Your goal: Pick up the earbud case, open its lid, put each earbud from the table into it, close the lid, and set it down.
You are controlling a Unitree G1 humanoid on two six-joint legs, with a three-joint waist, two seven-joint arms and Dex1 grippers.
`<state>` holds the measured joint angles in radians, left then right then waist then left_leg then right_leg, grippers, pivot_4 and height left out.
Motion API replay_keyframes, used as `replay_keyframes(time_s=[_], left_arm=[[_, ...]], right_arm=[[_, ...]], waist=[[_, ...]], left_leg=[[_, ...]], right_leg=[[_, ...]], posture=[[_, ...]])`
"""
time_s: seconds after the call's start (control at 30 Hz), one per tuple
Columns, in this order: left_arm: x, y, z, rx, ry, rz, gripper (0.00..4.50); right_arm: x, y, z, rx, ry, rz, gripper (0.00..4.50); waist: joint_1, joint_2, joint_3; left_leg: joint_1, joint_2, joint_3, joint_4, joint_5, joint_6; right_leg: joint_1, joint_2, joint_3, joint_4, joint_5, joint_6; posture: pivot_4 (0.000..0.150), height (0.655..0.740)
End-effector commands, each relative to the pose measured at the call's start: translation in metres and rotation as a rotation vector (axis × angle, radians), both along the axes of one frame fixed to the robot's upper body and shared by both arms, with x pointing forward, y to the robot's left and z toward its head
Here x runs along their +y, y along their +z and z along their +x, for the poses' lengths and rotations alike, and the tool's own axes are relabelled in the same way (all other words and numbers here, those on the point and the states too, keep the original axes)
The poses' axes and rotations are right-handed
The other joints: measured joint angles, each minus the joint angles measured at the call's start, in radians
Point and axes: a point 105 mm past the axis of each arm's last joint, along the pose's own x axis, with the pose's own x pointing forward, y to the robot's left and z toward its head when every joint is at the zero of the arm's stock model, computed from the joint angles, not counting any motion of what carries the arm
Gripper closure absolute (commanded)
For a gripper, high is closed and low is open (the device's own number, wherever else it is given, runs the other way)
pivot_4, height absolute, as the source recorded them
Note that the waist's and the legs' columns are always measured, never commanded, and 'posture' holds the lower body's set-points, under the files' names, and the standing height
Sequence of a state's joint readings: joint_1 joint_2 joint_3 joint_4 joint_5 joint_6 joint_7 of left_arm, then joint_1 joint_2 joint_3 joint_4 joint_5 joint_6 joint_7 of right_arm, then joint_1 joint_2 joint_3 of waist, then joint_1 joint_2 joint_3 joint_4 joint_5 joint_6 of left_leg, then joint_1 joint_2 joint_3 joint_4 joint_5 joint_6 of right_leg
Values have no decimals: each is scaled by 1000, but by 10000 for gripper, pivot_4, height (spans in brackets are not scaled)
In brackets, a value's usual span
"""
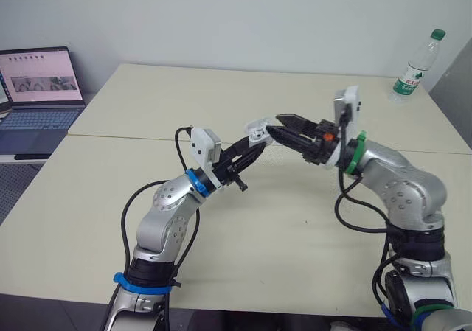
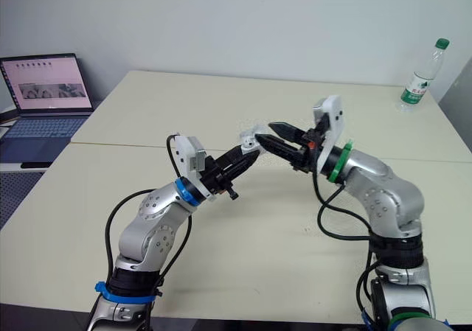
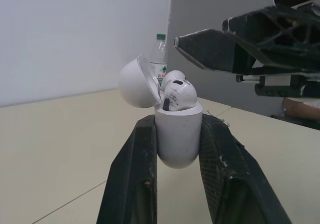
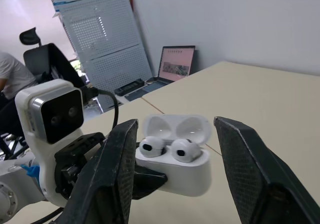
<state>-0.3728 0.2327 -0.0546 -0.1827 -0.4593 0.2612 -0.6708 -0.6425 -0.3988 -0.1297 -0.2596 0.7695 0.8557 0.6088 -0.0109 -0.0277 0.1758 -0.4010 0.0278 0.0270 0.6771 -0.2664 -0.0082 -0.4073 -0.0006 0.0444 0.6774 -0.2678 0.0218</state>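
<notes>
Earbuds point(image 4: 184, 150) sit stems-hidden in case point(image 4: 176, 178) left claw point(image 3: 177, 126) grasps; right claw point(image 1: 276, 124) gapes.

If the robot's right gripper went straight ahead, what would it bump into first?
Probably the open earbud case, which the left gripper holds up. The right gripper points straight at it, with its fingers open.

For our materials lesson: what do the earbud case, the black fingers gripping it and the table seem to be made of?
Earbud case: likely hard plastic, white and smooth, with soft highlights.
Fingers of the left gripper: probably moulded plastic, matte black, finely textured, scuffed.
Table: possibly laminate, pale beige, even and matte.
</notes>
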Motion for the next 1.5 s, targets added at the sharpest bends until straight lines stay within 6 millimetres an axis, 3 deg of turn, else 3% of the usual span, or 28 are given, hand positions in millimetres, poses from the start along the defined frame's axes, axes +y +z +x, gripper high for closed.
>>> replay_keyframes(time_s=[0.03,0.13,0.3,0.33,0.47,0.63,0.77,1.17,1.33,1.43,1.5], left_arm=[[-6,12,-9,-61,-47,0,37430],[-13,9,-14,-80,-96,46,37430],[-21,2,-19,-99,-152,98,37430],[-22,1,-18,-101,-157,102,37430],[-24,-3,-18,-105,-161,131,37430],[-23,-6,-17,-97,-150,135,37430],[-19,-5,-14,-94,-115,124,37430],[-13,4,-6,-75,-64,75,37430],[-7,4,-5,3,-51,20,37430],[0,-3,-5,214,-79,-89,37430],[2,-15,-10,380,-121,-102,37430]], right_arm=[[-10,19,9,-33,-24,-22,19969],[-10,15,26,-25,-37,-113,26172],[1,-6,40,-8,6,-272,44489],[3,-8,41,-13,26,-296,44829],[12,-5,38,-27,108,-331,44829],[20,7,16,-28,284,-339,44829],[18,1,6,-50,337,-408,44829],[9,-24,10,-153,240,-533,44829],[-7,-14,12,-223,167,-442,44829],[-27,-12,-4,-245,194,-395,39000],[-36,-17,-12,-261,217,-407,32760]], waist=[[-2,0,0],[-10,0,0],[-17,0,0],[-18,0,0],[-18,0,0],[-17,0,0],[-17,0,0],[-17,0,1],[-17,-1,1],[-15,-2,1],[-17,-2,1]], left_leg=[[0,0,0,0,0,0],[0,0,1,-1,0,0],[0,1,0,-2,0,0],[0,1,0,-2,0,0],[-1,1,1,-2,0,0],[-1,1,0,-2,0,0],[-2,1,0,-2,0,0],[-2,1,0,-1,0,0],[-1,1,0,-1,0,0],[-2,1,-1,-1,0,0],[-2,1,-1,-1,0,0]], right_leg=[[0,0,0,0,0,0],[0,1,0,0,0,0],[-1,1,0,-2,0,-1],[-1,1,0,-1,0,-1],[-2,1,0,-1,0,-1],[-2,0,0,-1,0,-1],[-2,-1,0,-2,0,-1],[-2,0,0,-1,0,-1],[-2,0,0,-1,0,-1],[-2,-1,-1,-1,0,-1],[-2,-1,-1,-2,-1,0]], posture=[[1500,7400],[1500,7400],[1500,7400],[1500,7400],[1500,7400],[1500,7400],[1500,7400],[1500,7400],[1500,7400],[1500,7400],[1500,7400]])
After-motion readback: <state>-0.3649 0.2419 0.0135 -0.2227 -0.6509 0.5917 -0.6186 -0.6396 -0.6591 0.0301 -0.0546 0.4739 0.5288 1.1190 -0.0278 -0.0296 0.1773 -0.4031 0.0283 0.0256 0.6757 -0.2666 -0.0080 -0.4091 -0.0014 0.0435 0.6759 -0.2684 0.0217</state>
